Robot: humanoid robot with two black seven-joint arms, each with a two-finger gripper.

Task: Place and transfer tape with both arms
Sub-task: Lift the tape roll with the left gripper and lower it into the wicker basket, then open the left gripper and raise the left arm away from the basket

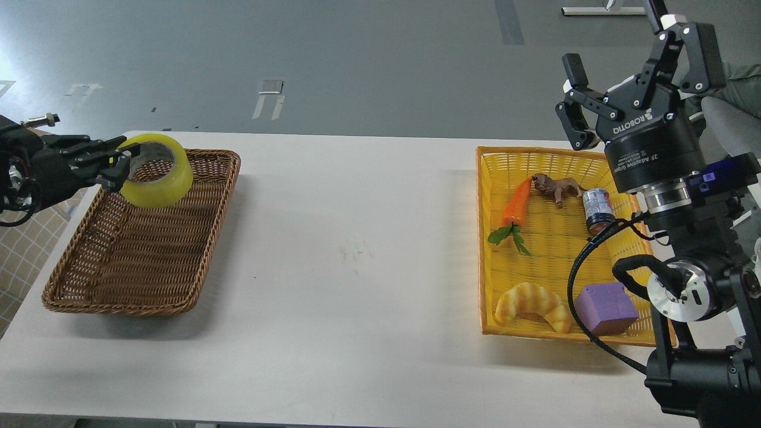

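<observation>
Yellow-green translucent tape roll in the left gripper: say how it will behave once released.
The yellow-green translucent tape roll looks rigid, keeping its ring shape in the left gripper. Being round, it may roll on edge, though the brown wicker basket walls should contain it.

Being lit evenly and brightly from overhead. Casting soft, short shadows under the brown wicker basket (pixel 142 291) and the yellow basket (pixel 493 238) onto the white table (pixel 357 249). Showing a pale glare patch on the grey floor (pixel 35 47) at upper left. Staying sharp across the centre; softening slightly at the right edge, near the right arm (pixel 684 196).
</observation>
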